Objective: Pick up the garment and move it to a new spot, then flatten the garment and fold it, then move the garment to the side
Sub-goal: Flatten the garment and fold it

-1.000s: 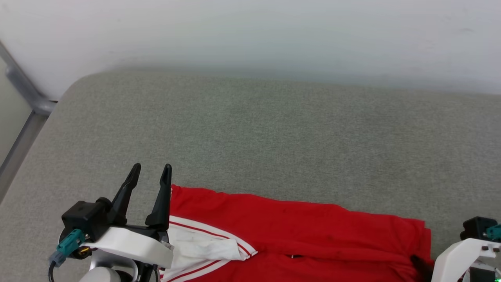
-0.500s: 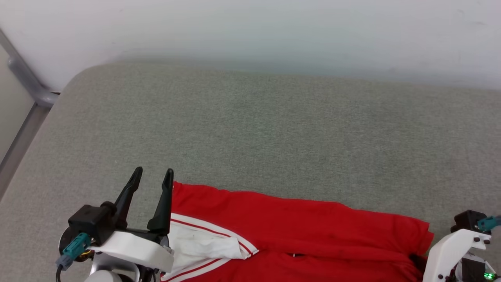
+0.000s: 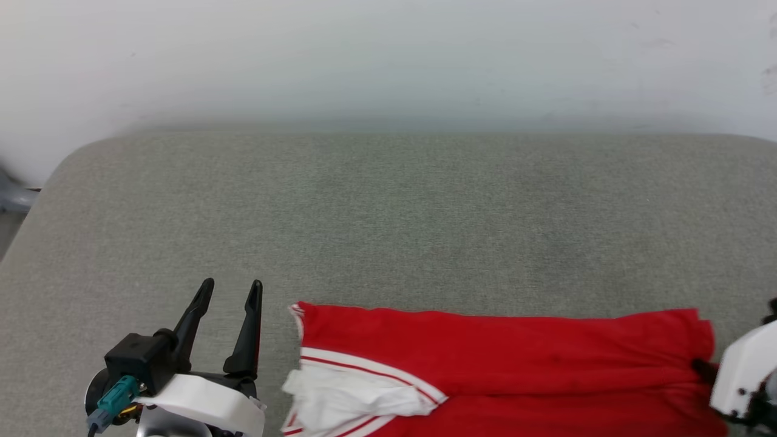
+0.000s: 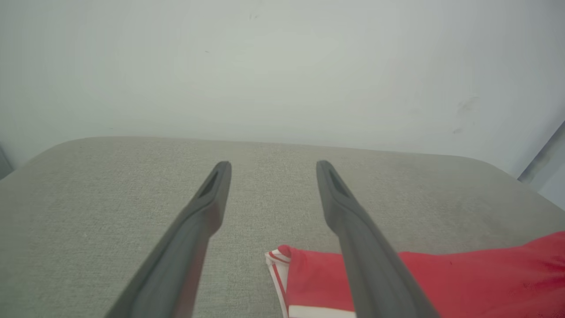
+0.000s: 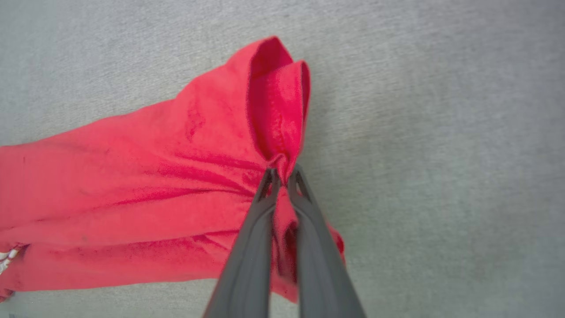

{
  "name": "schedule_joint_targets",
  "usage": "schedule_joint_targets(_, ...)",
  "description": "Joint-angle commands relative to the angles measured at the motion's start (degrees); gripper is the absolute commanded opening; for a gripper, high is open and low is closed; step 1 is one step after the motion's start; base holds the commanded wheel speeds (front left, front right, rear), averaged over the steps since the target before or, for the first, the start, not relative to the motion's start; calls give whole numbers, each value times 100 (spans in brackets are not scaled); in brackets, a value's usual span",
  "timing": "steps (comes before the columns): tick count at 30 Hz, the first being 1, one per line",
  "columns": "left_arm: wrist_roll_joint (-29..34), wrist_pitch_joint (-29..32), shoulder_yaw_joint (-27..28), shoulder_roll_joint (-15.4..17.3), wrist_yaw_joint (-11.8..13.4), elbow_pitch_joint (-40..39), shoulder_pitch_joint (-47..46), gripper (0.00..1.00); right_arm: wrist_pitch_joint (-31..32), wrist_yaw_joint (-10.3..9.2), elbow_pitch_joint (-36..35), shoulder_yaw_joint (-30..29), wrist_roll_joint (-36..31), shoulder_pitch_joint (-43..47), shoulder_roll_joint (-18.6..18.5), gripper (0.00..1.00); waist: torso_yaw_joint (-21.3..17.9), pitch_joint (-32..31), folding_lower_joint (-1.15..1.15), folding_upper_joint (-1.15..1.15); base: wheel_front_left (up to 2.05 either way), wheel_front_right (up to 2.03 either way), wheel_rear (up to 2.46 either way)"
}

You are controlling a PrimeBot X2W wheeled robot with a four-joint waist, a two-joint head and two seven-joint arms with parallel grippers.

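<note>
The limp red jersey T-shirt with a white striped sleeve (image 3: 516,358) lies at six o'clock on the grey fabric cushion (image 3: 388,212). The right pincer (image 5: 283,173) clamps its bunched four-o'clock edge; the left pincer (image 3: 234,283) gapes empty at eight o'clock. Light, floppy cloth: probably take the sleeve-side corner too.

Lower part of garment (image 3: 516,358) beyond head view's bottom edge

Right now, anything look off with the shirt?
Two things. The white sleeve at the left end of the garment lies crumpled, not flat. At the right end the right gripper is shut on the edge, bunching it into a puckered ridge. The left gripper hangs open beside the garment, apart from it. No damage visible.
</note>
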Motion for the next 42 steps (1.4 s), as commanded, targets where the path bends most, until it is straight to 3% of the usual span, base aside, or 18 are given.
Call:
schedule_joint_targets(1,42,12,-14,12,-18,-10,25,100,27,-6,-3,-215,-90,-118,-79,0,-75,10,0,0,0,0,0)
schedule_joint_targets(8,78,-2,-60,-23,-22,11,-72,100,521,-6,-266,-1432,-216,-347,208,0,-203,54,0,0,0,0,0)
schedule_joint_targets(12,56,-12,-73,-43,-36,45,-87,100,1314,-5,-313,-1967,296,-537,597,0,-230,62,0,0,0,0,0)
schedule_joint_targets(16,30,-7,-91,-78,-38,83,-104,100,2082,-5,-265,-2228,1272,-625,771,0,-211,54,0,0,0,0,0)
schedule_joint_targets(22,27,26,-142,-110,-64,117,-158,100,2467,-5,562,-1459,3158,-438,772,0,-93,9,0,0,0,0,0)
schedule_joint_targets(23,27,26,-142,-110,-64,117,-158,100,2467,-5,562,-1459,3158,-438,772,0,-93,9,0,0,0,0,0)
schedule_joint_targets(29,10,30,-194,-140,-104,150,-231,100,2080,-5,843,-181,4694,-271,776,0,98,-3,0,0,0,0,0)
schedule_joint_targets(36,26,31,-274,-207,-168,184,-362,100,1413,-5,811,1190,5778,-388,775,0,437,109,0,0,0,0,0)
schedule_joint_targets(42,52,-1,-326,-294,-259,245,-516,100,715,-5,762,2231,6323,-668,775,0,741,342,0,0,0,0,0)
